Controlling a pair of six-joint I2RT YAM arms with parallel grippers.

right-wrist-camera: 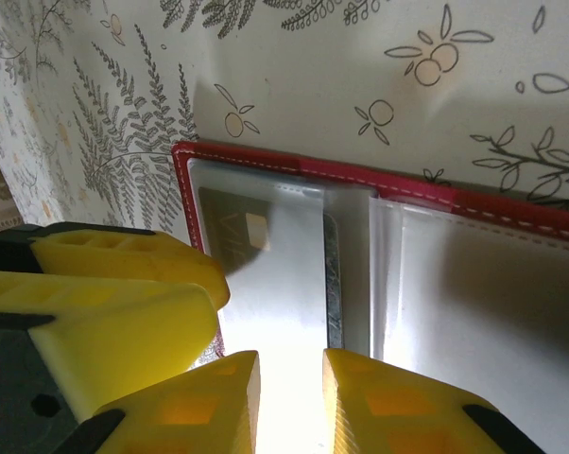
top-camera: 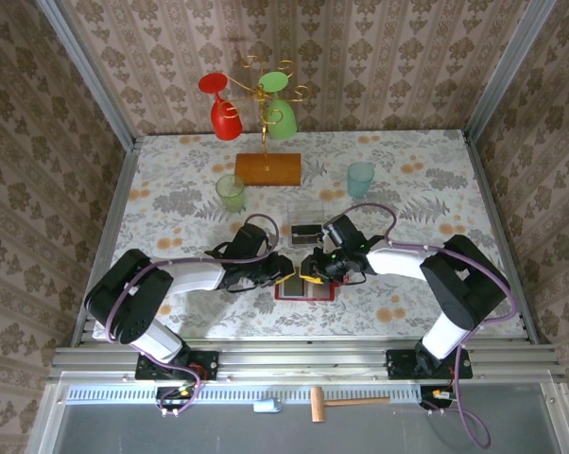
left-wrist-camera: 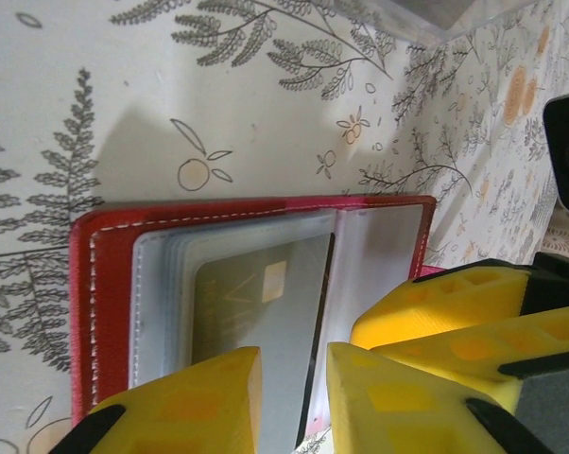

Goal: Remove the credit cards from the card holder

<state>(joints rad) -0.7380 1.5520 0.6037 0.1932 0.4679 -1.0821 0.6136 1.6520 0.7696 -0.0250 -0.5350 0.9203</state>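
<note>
Walls papered in a brown-and-cream damask stripe are closing in the table on three sides. Silver metal posts are running up along the two far corners. A pale cloth printed with grey ferns and small orange fruit is covering the table, and soft light is casting faint shadows on it. A ribbed metal rail is edging the near side, with a grey surface lying beyond it.

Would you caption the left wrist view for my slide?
Left gripper, open, poised over a chip card in the red card holder.
</note>
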